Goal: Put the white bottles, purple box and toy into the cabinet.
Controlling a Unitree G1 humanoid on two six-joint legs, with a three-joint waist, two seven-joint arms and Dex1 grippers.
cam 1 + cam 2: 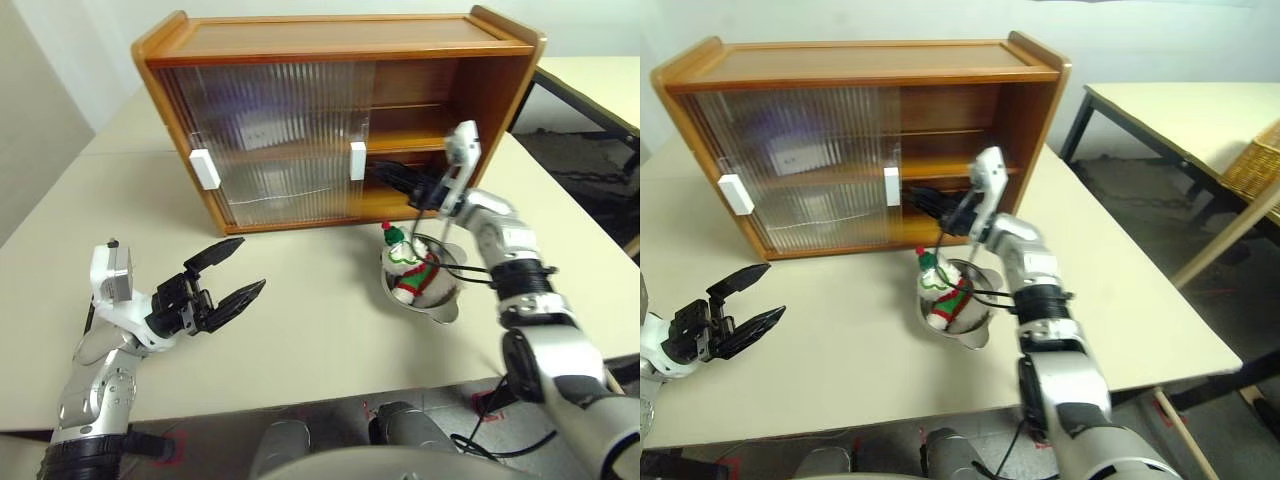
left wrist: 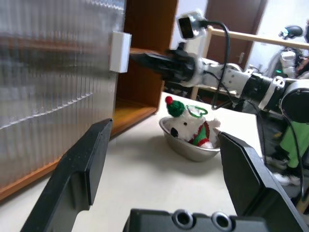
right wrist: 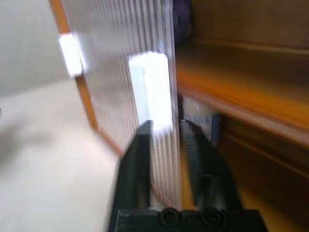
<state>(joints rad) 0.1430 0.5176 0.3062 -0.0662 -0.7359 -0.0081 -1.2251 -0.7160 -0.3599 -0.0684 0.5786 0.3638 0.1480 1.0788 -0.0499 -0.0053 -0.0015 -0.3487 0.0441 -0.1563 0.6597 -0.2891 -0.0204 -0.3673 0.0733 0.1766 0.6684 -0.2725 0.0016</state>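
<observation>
Toy [image 1: 409, 268]: lain tilted in steel bowl [image 1: 440, 306] on table [image 1: 300, 300], hat directed toward cabinet [image 1: 330, 110]. Right gripper [image 1: 392, 176]: fingers slightly parted astride door edge by white handle [image 1: 357, 160]. Left gripper [image 1: 232, 272]: spread wide, nothing held.

The ribbed doors [image 1: 270, 140] of the cabinet [image 1: 330, 40] blur their contents into a purple smear and pale shapes at upper left. The bowl [image 1: 440, 305] holds the toy's [image 1: 408, 262] lower body. The right wrist view is motion-blurred.
</observation>
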